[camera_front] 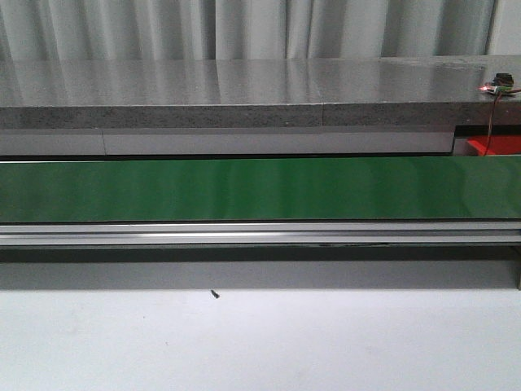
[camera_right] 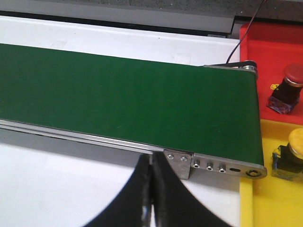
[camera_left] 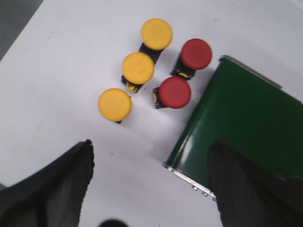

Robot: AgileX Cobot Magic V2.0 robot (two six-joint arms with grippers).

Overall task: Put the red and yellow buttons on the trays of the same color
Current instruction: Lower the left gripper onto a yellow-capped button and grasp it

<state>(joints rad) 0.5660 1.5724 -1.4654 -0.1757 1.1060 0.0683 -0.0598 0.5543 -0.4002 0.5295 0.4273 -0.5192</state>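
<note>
In the left wrist view, three yellow buttons (camera_left: 138,67) and two red buttons (camera_left: 175,92) stand in a cluster on the white table beside the end of the green conveyor belt (camera_left: 246,123). My left gripper (camera_left: 151,163) hangs open above the bare table short of them, holding nothing. In the right wrist view a red tray (camera_right: 270,52) holds one red button (camera_right: 287,87), and a yellow tray (camera_right: 274,198) holds one yellow button (camera_right: 291,158). My right gripper (camera_right: 151,163) is shut and empty, just in front of the belt's metal frame.
The green conveyor belt (camera_front: 260,189) spans the front view, with an aluminium rail (camera_front: 260,235) along its near side and a grey stone ledge (camera_front: 244,90) behind. A corner of the red tray (camera_front: 495,145) shows at far right. White table (camera_front: 260,342) lies in front.
</note>
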